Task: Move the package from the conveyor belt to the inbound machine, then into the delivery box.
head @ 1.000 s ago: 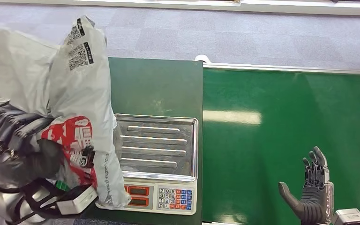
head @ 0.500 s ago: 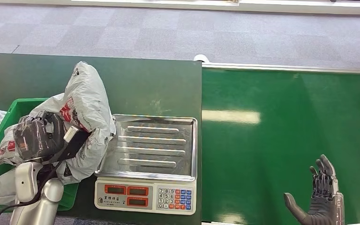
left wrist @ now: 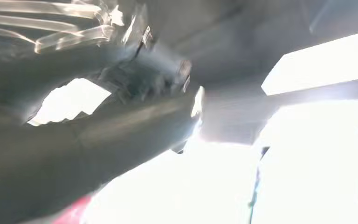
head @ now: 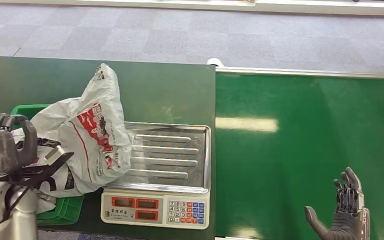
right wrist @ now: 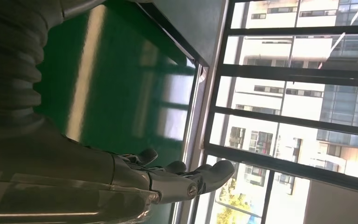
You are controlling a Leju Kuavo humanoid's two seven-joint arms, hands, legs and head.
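Head view, package (head: 87, 145): one, you are seeing it lying over the green box (head: 65, 209) edge, touching the scale tray (head: 172, 156).
Left hand (head: 2, 147): fingers curling, grip unclear.
Right hand (head: 342, 215): spreading, empty, hovering over bare conveyor belt (head: 305, 145).

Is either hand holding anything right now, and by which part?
The right hand is open and holds nothing. The left hand sits beside the package over the green box; whether it grips the bag cannot be told.

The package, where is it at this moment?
In the head view the package lies at the left, over the green box, its right edge over the scale tray, beside the left hand.
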